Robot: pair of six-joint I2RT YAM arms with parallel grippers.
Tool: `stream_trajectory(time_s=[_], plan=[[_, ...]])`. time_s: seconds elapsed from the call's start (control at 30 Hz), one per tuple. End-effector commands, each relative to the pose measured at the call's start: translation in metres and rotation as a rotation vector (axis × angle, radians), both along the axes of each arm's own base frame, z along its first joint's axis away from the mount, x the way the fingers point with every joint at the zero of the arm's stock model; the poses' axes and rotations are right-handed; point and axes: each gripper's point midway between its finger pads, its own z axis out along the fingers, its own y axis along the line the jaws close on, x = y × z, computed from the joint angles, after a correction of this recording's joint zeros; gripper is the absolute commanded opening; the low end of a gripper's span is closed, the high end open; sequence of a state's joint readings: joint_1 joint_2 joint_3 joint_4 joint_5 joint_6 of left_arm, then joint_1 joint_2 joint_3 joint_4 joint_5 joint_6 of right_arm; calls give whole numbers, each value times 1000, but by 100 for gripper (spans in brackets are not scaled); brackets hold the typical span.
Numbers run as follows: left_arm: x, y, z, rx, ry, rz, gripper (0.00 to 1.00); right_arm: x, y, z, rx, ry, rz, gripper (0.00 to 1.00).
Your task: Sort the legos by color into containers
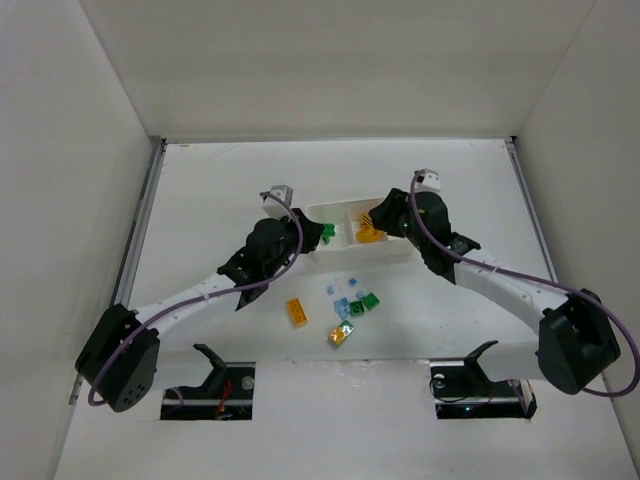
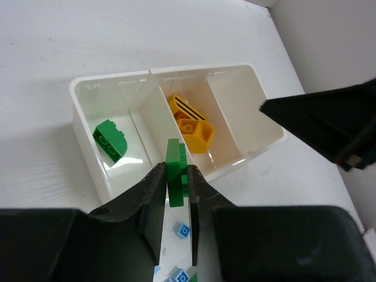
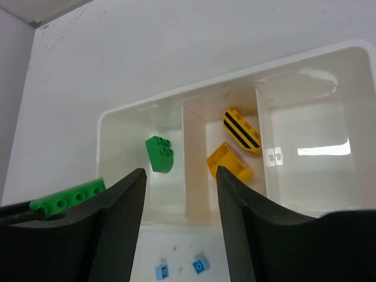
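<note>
Green brick (image 2: pixel 174 154), pinched tight in the left gripper (image 2: pixel 176 176), hangs over the left compartment of the tray (image 2: pixel 111 78); dropped here it should land with the other green brick; the right gripper (image 3: pixel 179 173) gapes empty.

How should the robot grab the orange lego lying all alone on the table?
Come straight down from above and pinch the orange lego across its two long sides. It lies flat, apart from the other bricks, so there is likely room on either side.
</note>
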State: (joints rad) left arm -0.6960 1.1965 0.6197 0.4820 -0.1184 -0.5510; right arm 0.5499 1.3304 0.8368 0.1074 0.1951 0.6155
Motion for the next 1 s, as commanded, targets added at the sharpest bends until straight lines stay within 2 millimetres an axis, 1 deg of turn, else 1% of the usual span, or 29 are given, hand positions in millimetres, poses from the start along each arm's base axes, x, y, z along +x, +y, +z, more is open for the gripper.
stream_trajectory(time_s=[0.0, 0.03, 0.07, 0.1, 0.17, 0.23, 0.33, 0.4, 0.47, 0.57, 0.6, 0.67, 0.7, 0.8, 0.9, 0.93, 0.97], plan=[[19, -5, 29, 7, -99, 15, 7, -9, -13, 19, 20, -61, -25, 52], [23, -6, 26, 27, -100, 18, 7, -16, -15, 19, 20, -64, -20, 47], [27, -6, 24, 45, -101, 22, 8, -23, -15, 18, 24, -66, -10, 44], [30, -8, 21, 65, -102, 25, 8, -31, -13, 17, 27, -67, 3, 42], [38, -10, 17, 105, -108, 34, 9, -46, -10, 12, 24, -62, 31, 42], [44, -13, 13, 141, -113, 39, 10, -57, -11, 8, 17, -56, 39, 43], [54, -13, 3, 184, -104, 65, 14, -58, -24, -1, -1, -54, -25, 54], [61, -13, -4, 207, -97, 80, 19, -53, -40, -6, -12, -47, -98, 59], [64, -12, -6, 217, -96, 94, 26, -46, -71, -9, -44, -41, -226, 62], [65, -9, 3, 208, -114, 103, 33, -37, -116, -10, -41, -39, -406, 66], [64, -7, 6, 203, -121, 105, 36, -31, -127, -11, -39, -38, -444, 67], [63, -4, 15, 191, -136, 110, 39, -22, -138, -17, -22, -20, -468, 68], [61, -2, 18, 187, -141, 111, 39, -17, -139, -19, 0, -14, -462, 68], [51, 3, 23, 168, -148, 111, 39, 1, -129, -24, 70, 0, -390, 67], [37, 8, 20, 159, -145, 103, 38, 12, -110, -32, 120, 19, -290, 64], [33, 12, 18, 159, -142, 103, 37, 14, -106, -36, 126, 31, -274, 62], [28, 15, 16, 159, -137, 101, 37, 14, -103, -41, 136, 49, -266, 58]])
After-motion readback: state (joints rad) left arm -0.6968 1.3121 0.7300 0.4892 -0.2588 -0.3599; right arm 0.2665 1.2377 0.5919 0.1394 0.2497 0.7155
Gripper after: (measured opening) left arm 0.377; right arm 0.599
